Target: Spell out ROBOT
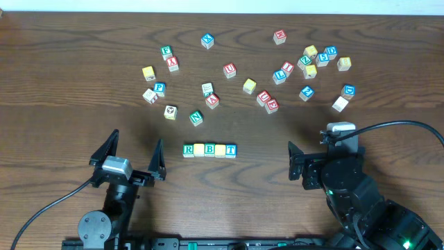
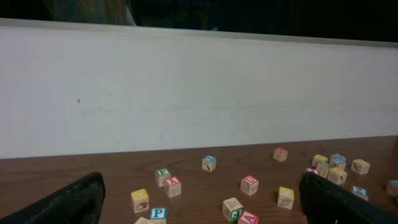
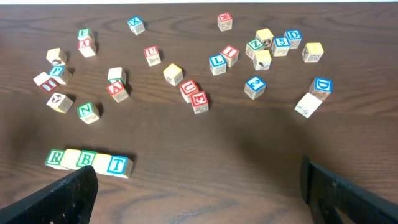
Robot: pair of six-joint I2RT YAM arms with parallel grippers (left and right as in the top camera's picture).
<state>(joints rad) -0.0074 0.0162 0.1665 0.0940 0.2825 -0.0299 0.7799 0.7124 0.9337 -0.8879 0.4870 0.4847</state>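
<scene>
robot row (image 1: 209, 150) reads r, yellow, b, yellow, t; left claw (image 1: 139, 139), right claw (image 3: 194, 171) spread.

Soft, even light from above falls on the dark counter (image 1: 69, 42), leaving short, faint shadows beside the lettered cubes (image 1: 229, 69), whose letters read clearly overhead and from the right wrist. From the left wrist the pale wall (image 2: 199, 93) looks flat and grainy, the strip above it nearly black, and the fingers (image 2: 68, 202) of the left gripper (image 2: 202, 186) are dark, blurred shapes in the lower corners.
</scene>
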